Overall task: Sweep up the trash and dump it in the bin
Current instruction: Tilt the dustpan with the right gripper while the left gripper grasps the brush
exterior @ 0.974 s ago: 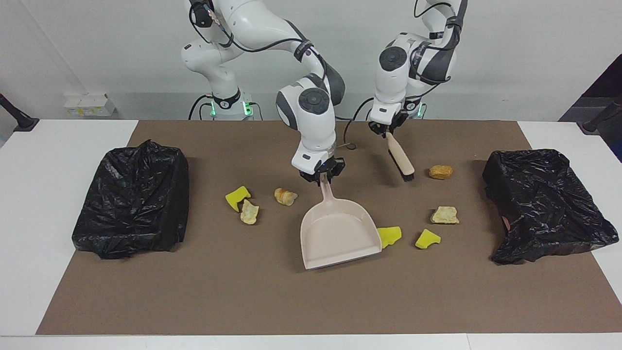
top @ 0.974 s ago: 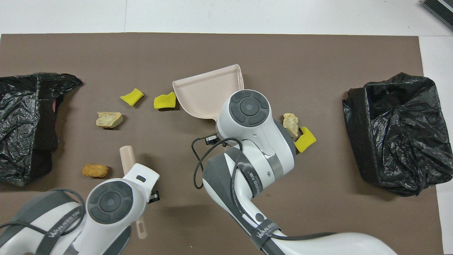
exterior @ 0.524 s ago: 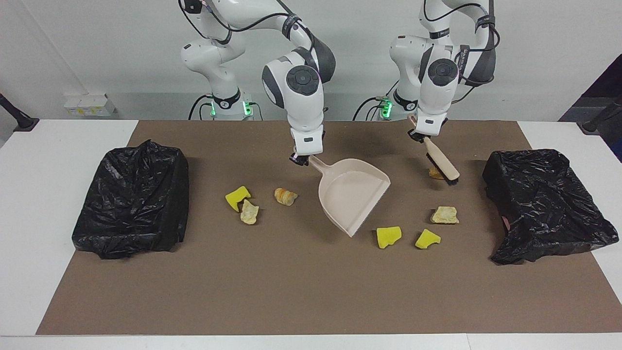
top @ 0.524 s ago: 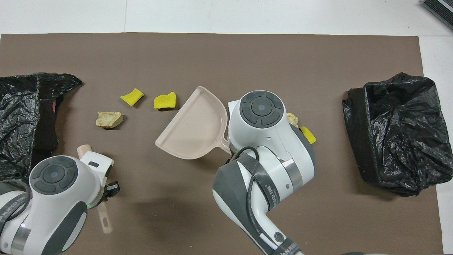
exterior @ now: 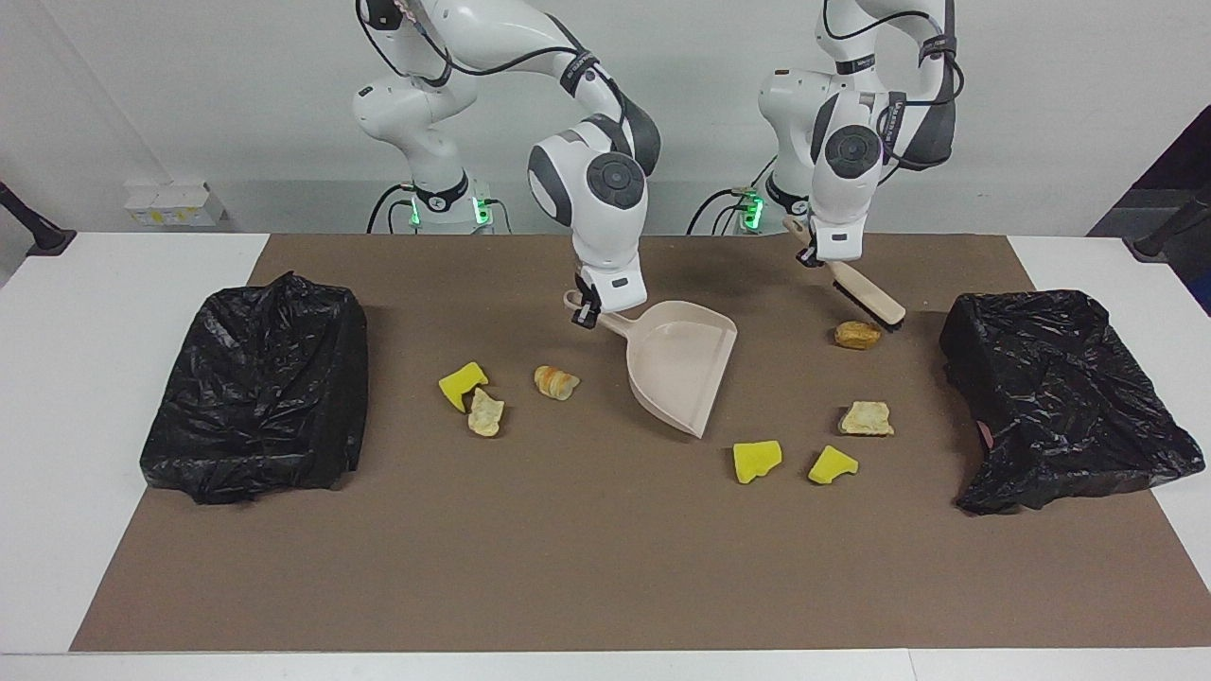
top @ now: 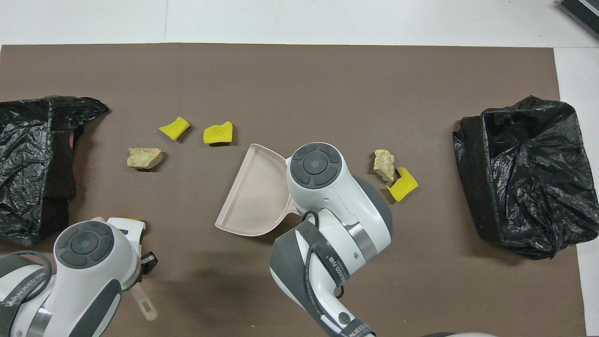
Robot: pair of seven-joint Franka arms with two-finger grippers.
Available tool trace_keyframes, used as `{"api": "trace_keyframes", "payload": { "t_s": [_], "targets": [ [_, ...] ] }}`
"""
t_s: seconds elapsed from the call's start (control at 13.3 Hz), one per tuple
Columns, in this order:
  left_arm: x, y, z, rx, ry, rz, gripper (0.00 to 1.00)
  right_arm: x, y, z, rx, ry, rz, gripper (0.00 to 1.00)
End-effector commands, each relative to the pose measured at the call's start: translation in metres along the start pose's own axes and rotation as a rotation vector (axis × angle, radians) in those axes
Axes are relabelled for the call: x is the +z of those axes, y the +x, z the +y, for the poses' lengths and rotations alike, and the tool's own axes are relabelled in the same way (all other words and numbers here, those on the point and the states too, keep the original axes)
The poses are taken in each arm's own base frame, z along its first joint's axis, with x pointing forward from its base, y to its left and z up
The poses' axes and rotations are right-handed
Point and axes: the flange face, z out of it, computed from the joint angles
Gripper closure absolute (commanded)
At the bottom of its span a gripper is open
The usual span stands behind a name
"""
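Now the dustpan (exterior: 683, 367) is still up off the brown mat (exterior: 568, 567) but turned, where a second ago it was held with its mouth away from the robots and a yellow wedge near its corner. The right gripper (exterior: 588, 310) is clamped shut on its handle, holding it tilted over the middle of the mat, mouth turned toward the left arm's end and not touching any piece. The left gripper (exterior: 812, 253) is closed on the handle of the brush (exterior: 866, 298), which has swung over from beside the dustpan to hang, bristles down, just above the orange-brown lump (exterior: 857, 335) near the black bin bag (exterior: 1060, 397) at that end. All seven pieces of trash lie on the mat and none is in the pan: two yellow wedges (exterior: 757, 461), a pale lump (exterior: 866, 418) and the orange-brown lump toward the left arm's end, and a yellow wedge (exterior: 462, 384) with two bread-like lumps (exterior: 555, 382) toward the right arm's end, near the other bin bag (exterior: 260, 388). I judge that both tools are being repositioned for a first sweep on the left arm's end, so the pan has yet to come down beside those pieces.
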Motion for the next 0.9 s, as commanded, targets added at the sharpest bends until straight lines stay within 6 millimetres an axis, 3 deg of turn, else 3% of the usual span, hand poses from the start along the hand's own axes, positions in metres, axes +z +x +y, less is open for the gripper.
{"api": "trace_keyframes", "payload": {
  "t_s": [0.0,0.22,0.45,0.6,0.82],
  "targets": [
    [0.007,0.008,0.013,0.027,-0.06,0.054,1.0,-0.002,-0.002,-0.004,0.043,-0.022,-0.008,1.0],
    [-0.008,0.048,0.029,0.117,-0.072,0.063,1.0,0.006,0.006,-0.009,0.035,-0.026,-0.007,1.0],
    [-0.016,0.067,0.044,0.255,-0.082,0.084,1.0,0.009,0.009,-0.01,0.042,-0.027,-0.007,1.0],
    [-0.034,0.075,0.058,0.267,-0.081,0.098,1.0,0.01,0.01,-0.01,0.05,-0.03,-0.002,1.0],
    [-0.045,0.091,0.059,0.321,-0.093,0.119,1.0,0.01,0.01,-0.01,0.062,-0.03,-0.002,1.0]
  ]
}}
